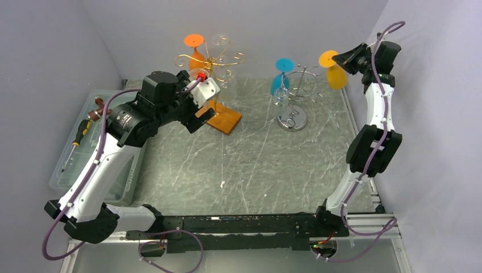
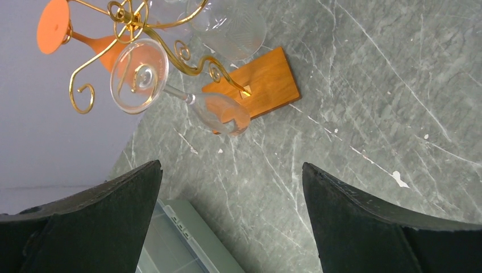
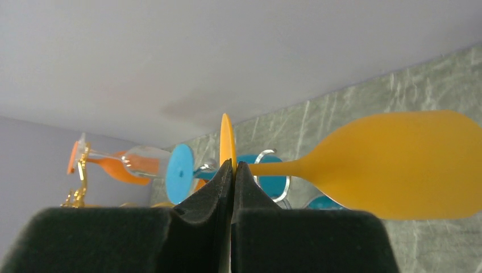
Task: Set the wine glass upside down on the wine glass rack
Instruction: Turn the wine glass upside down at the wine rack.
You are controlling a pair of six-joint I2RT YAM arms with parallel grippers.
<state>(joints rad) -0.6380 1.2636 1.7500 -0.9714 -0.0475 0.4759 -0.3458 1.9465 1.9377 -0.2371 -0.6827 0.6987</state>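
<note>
On the table (image 1: 244, 165), one gold rack (image 2: 128, 12), one silver rack (image 1: 293, 121) — right fingers (image 3: 193, 227) pinching one yellow glass (image 3: 398, 165), left fingers (image 2: 102, 216) spread.

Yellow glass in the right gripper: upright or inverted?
Inverted. Top view shows the yellow glass foot-up, bowl hanging below; the right gripper is shut on the foot's rim, beside the silver rack.

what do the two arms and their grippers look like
Both the left arm and right arm have white shells with black joint housings, and a mauve cable looping along each. The left wrist carries a white block with a red cap. The left gripper and right gripper have black, wedge-shaped fingers with a matte foam-like surface.
</note>
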